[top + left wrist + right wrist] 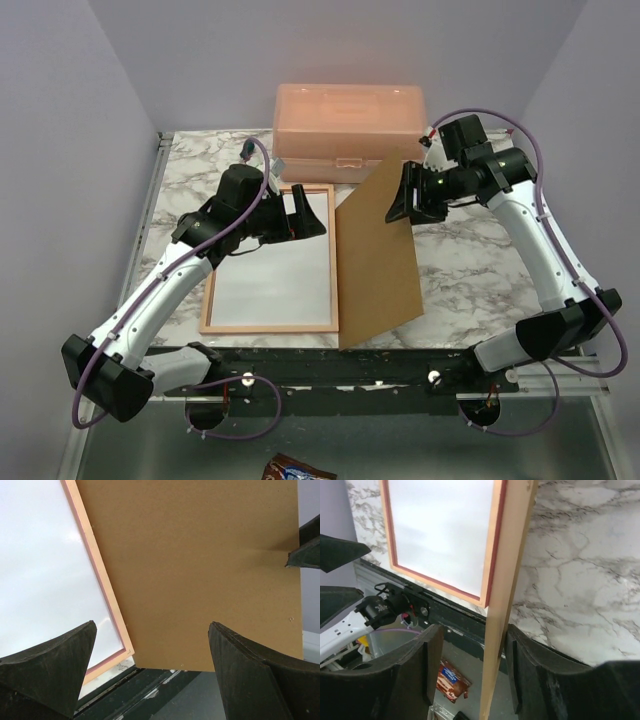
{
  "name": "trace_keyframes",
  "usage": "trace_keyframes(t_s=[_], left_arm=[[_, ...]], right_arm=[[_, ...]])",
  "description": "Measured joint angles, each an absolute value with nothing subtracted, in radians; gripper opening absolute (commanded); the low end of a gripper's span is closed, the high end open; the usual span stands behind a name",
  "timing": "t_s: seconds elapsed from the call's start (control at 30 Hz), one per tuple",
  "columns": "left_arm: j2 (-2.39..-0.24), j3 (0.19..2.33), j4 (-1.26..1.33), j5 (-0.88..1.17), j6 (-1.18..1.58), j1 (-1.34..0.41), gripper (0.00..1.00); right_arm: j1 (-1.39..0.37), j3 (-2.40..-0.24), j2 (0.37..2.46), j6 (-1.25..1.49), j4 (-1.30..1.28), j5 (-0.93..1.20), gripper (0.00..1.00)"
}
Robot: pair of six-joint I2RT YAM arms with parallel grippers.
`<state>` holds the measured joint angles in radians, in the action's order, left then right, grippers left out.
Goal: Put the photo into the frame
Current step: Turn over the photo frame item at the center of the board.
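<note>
Resting frame [270, 327]: back up, white inside, with the photo unseen.
Backing board [378, 260]: tilted, not yet seated.
Right gripper [473, 630]: loose around the board's edge.
Left gripper [152, 625]: wide, empty.

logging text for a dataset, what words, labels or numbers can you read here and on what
No text can be read in any view.
Print on the packet: too blurred to read.
The frame, board and box: no text seen.
</note>
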<state>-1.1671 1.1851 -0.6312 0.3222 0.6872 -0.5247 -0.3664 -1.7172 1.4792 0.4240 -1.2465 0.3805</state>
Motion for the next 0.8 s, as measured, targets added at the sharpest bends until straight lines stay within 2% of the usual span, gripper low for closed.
trace_keyframes(t_s=[0.13,0.23,0.6,0.8], left_arm=[[-1.166,1.185,-0.632,0.321,0.683,-0.525,0.96],[-1.157,1.185,-0.631,0.322,0.684,-0.524,0.96],[-1.023,1.121,-0.438,0.487,0.812,-0.492,0.98],[-1.034,1.114,-0.365,0.568,0.868,-0.491,0.98]], right_arm=[[-0.366,-1.691,1.484,0.454,-1.163,0.448,0.72],[-0.366,-1.676,1.481,0.495,-1.076,0.511,0.76],[-0.388,-1.388,1.394,0.778,-0.553,0.773,0.78],[-0.451,-1.23,1.392,0.982,-0.231,0.856,0.79]])
